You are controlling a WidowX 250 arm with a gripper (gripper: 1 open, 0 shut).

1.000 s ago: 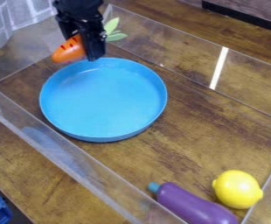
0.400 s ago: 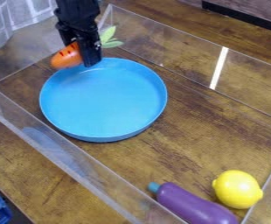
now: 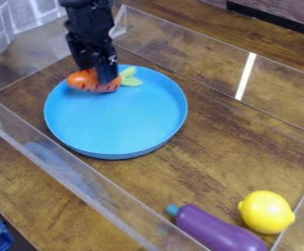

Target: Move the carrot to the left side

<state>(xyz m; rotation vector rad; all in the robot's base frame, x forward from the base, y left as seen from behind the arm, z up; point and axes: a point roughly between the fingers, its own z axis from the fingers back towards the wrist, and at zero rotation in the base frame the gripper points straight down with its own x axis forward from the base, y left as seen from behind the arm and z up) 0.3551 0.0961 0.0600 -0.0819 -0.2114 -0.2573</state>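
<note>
carrot (image 3: 86, 80) on plate (image 3: 128, 123) rim | partly hidden by pincer (image 3: 100, 75)

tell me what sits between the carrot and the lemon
In the camera view, the blue plate and bare wooden tabletop lie between the carrot and the lemon.
</note>
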